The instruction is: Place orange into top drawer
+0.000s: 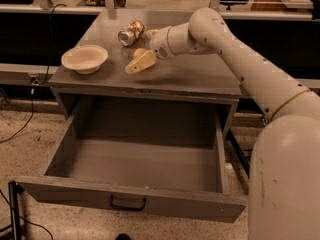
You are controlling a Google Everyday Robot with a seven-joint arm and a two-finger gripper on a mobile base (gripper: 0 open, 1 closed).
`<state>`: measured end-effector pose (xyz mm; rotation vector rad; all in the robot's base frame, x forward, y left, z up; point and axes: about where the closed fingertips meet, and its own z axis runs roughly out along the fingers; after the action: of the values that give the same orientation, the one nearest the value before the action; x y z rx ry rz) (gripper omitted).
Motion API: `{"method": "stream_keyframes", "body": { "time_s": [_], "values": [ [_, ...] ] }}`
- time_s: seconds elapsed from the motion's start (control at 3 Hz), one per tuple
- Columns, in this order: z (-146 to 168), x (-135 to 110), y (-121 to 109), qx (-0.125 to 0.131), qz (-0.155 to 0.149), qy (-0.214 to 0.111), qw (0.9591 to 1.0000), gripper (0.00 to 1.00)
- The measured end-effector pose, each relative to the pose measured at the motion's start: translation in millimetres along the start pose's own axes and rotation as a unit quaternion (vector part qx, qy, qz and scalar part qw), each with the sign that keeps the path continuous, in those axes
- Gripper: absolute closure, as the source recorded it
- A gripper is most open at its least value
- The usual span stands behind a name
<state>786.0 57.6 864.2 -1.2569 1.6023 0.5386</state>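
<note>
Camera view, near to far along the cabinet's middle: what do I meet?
Open top drawer → gripper, low over the cabinet top → orange, right behind it → can. The bowl sits level with the gripper, so left out.

The matt cream gripper (138,52) is held over the matt grey desk (200,76); a smooth orange (139,53) is seen between its parted jaws, a shiny metal can (131,33) beside them.

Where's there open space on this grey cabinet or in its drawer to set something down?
The wide grey top drawer is bare inside. The cabinet top is free on its right half, under the white arm. Crowded on the left: round cream bowl, shiny metal can, small round orange, with the tool at the orange.
</note>
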Motion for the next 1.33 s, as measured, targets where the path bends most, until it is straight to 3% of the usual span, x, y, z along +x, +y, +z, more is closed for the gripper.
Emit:
{"method": "stream_keyframes", "body": {
  "time_s": [0.33,0.67,1.33],
  "values": [
    [7,8,3,-0.001,0.007,0.005,1.0,0.07],
    [10,16,4,0.0,0.019,0.0,0.9998,0.23],
    [4,7,0,0.015,0.009,-0.041,0.999,0.71]
  ]
}}
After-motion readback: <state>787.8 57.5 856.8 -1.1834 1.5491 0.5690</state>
